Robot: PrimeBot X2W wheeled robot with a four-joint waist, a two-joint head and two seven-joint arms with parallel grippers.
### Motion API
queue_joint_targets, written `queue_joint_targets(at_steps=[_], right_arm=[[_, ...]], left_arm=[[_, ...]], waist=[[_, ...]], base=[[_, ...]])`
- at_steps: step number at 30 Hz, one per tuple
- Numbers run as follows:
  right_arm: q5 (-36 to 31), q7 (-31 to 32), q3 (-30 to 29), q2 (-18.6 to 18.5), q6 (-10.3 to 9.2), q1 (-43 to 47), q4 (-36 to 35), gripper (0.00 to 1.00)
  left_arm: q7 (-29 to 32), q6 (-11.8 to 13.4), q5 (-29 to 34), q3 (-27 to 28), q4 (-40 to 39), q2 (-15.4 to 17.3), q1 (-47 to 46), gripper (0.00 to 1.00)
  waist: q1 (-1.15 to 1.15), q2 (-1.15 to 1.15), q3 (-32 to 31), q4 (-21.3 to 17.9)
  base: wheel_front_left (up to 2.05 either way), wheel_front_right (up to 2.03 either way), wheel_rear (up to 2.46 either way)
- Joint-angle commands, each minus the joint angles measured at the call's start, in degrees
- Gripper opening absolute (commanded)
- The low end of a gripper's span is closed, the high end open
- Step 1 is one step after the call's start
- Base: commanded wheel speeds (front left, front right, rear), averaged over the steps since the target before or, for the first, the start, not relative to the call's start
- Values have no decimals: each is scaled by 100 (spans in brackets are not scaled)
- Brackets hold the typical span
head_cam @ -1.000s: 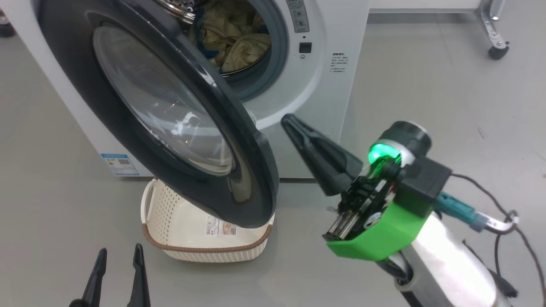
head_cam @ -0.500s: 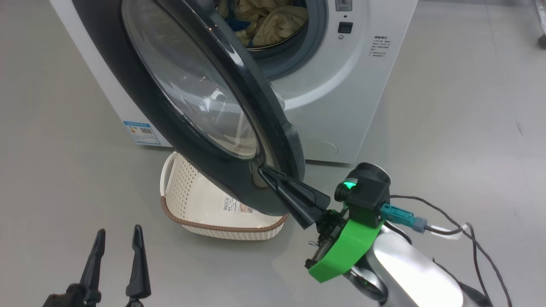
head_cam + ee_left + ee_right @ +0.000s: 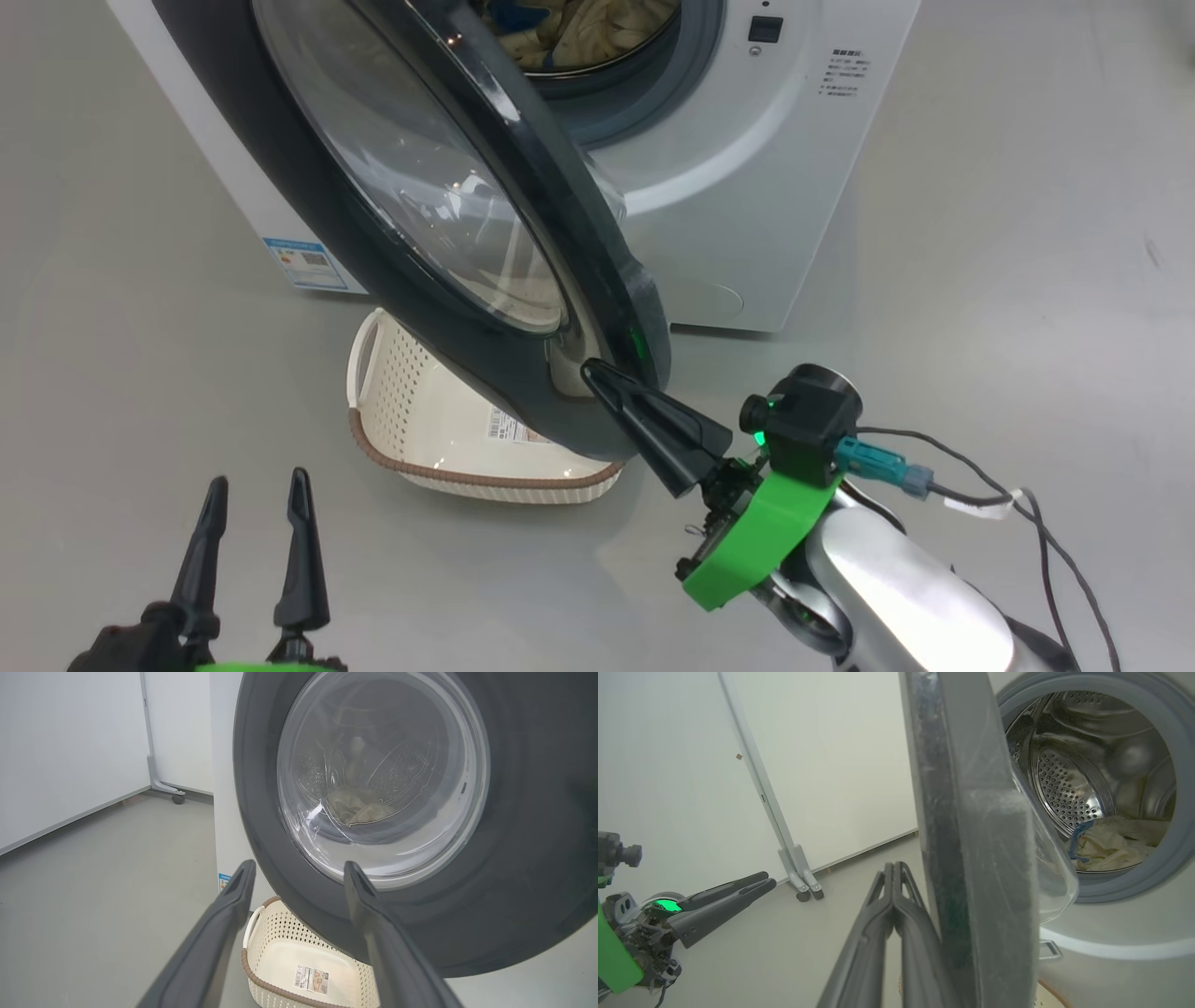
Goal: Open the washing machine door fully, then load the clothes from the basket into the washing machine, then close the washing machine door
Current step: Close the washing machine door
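The washing machine (image 3: 747, 187) stands at the top of the head view with the clothes (image 3: 597, 23) lying in its drum, cream fabric with a blue patch (image 3: 1120, 844). The washing machine door (image 3: 280, 187) hangs partly swung out, black rim and clear glass (image 3: 383, 788). My right gripper (image 3: 597, 373) is shut, its tip against the outer face of the rim near the free edge (image 3: 971, 858). My left gripper (image 3: 258, 485) stands open low at the left, away from the door. The basket (image 3: 411, 420) sits on the floor under the door, holding just its label.
Grey floor spreads all around the machine. A white panel on a wheeled metal foot (image 3: 803, 891) stands ahead on my left side. A dark cable (image 3: 1027, 523) trails from my right wrist. The open left gripper (image 3: 724, 900) appears at the left of the right wrist view.
The head camera has shifted. My shut right gripper has come down and left from in front of the machine to the door's outer rim. The left gripper stays open.
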Motion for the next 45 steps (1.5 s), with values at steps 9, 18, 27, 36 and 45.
queue_joint_targets(at_steps=[9,18,27,36,45], right_arm=[[78,-31,-221,115,-16,-255,-136,0],[42,-31,-487,116,-16,-461,-150,0],[-50,-31,-784,116,-16,-681,-140,0],[-190,-31,-1082,93,-16,-1061,-60,0],[-262,-31,-1267,20,-16,-1552,-35,0]], left_arm=[[-63,2,38,137,-242,1,-261,100],[-63,2,50,88,-274,1,-308,100],[-63,2,76,128,-333,1,-359,100],[-63,2,96,125,-420,1,-446,100],[-63,2,190,230,-511,13,-488,100]], waist=[[0,0,220,-9],[0,0,418,-74],[0,0,606,-126],[0,0,922,-120],[0,0,1259,-239]], base=[[0,0,0],[0,0,0],[0,0,0],[0,0,0],[0,0,0]])
